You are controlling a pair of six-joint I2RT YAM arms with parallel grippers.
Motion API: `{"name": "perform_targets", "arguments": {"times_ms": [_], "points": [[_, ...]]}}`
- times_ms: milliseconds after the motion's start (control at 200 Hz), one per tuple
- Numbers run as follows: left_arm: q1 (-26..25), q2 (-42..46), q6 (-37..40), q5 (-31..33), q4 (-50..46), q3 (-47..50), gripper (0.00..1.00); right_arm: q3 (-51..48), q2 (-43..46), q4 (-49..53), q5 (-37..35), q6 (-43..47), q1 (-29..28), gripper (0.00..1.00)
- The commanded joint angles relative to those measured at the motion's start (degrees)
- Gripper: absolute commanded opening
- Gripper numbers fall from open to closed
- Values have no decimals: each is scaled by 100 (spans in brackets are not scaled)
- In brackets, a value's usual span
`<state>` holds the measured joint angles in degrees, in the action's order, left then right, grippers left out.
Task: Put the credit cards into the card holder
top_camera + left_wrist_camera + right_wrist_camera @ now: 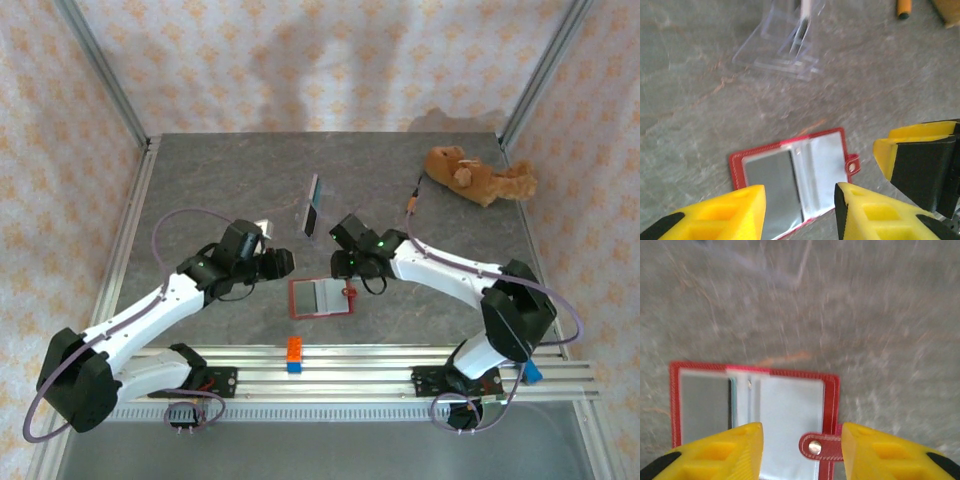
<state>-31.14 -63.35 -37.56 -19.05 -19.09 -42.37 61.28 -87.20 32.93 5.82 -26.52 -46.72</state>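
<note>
The right gripper (801,432) is about half open and holds nothing. The wallet's snap tab (816,446) lies in the gap at the bottom edge of the right wrist view, and neither yellow finger is clamped on it. The left gripper (800,200) is also open and empty, its fingers at the bottom of its own view with the wallet (795,172) seen between and beyond them. The wallet lies spread open on the table (200,190), just below centre in the top view, pale inside up. A thin teal edge (732,400) shows near its fold. The cards (313,212) stand on edge in a clear stand (782,47) above centre. A plush (478,176) lies upper right, with an orange-handled screwdriver (413,201) to its left. An orange and blue block (294,355) sits low in the frame.
</note>
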Motion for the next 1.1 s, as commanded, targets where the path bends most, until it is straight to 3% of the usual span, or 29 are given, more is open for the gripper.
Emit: {"name": "perform_targets", "arguments": {"times_ms": [0, 115, 240, 290, 330, 561, 696, 871, 1097], "points": [[-59, -13, 335, 468, -295, -433, 43, 394, 316, 412, -1242, 310, 1, 52], [-76, -294, 785, 684, -432, -946, 49, 389, 586, 362, -1866, 232, 119, 61], [-145, -986, 1190, 886, -983, -1801, 55, 35, 985, 230, -2014, -191, 530, 69], [-272, -1293, 1350, 1169, -1253, -2181, 61, -226, 1205, 136, -1899, -397, 788, 79], [-367, -1540, 1459, 1411, -1443, -2473, 65, -550, 1450, -41, -1902, -541, 977, 100], [-615, -2770, 1929, 2603, -2157, -3741, 78, -1993, 2821, -547, -2955, -354, 1377, 100], [-726, -3480, 2124, 3608, -2637, -4401, 99, -2617, 3428, -722, -2806, -264, 1676, 100], [-728, -4155, 2399, 4180, -2870, -4914, 99, -3265, 3695, -1243, -2213, -111, 1763, 100], [-727, -4782, 2475, 4799, -2845, -5135, 100, -3578, 3615, -1482, -1963, 58, 1763, 100]]}}
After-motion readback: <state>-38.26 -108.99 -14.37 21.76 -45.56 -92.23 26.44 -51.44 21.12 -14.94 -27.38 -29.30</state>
